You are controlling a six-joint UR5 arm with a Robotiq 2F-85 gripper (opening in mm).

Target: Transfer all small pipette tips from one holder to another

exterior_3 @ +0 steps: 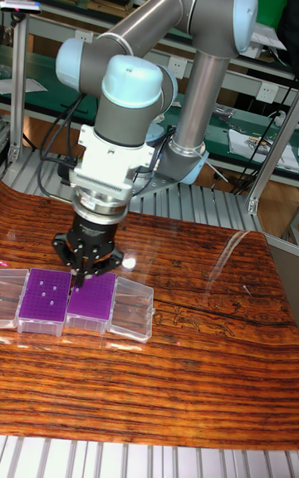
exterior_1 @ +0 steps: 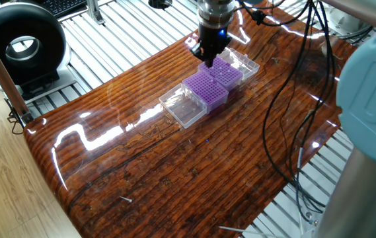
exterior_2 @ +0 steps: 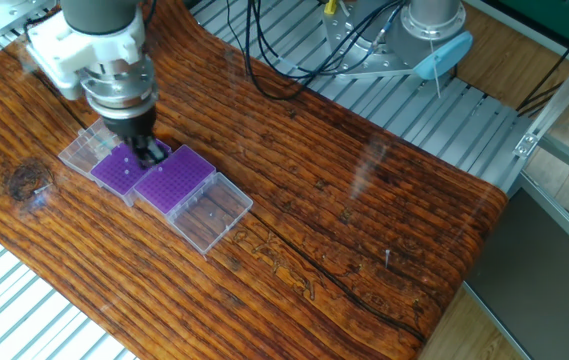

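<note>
Two purple grid racks stand side by side between their clear lids. In the tall fixed view the left rack (exterior_3: 46,299) shows a few pale dots, the small pipette tips (exterior_3: 50,299). The right rack (exterior_3: 93,297) shows one pale tip near its back left corner. My gripper (exterior_3: 80,275) points straight down over the seam between the racks, at the right rack's left edge. Its fingers are pressed together into a narrow point. Anything held between them is too small to make out. The same gripper (exterior_2: 148,153) (exterior_1: 208,58) hovers low over the racks (exterior_2: 174,180) (exterior_1: 207,90).
Clear lids (exterior_2: 210,213) (exterior_2: 86,150) lie hinged open at the racks' outer ends. Black cables (exterior_1: 287,99) trail over the wooden table's far side. A black round device (exterior_1: 19,46) stands off the table. A metal slatted frame (exterior_2: 384,85) surrounds the tabletop.
</note>
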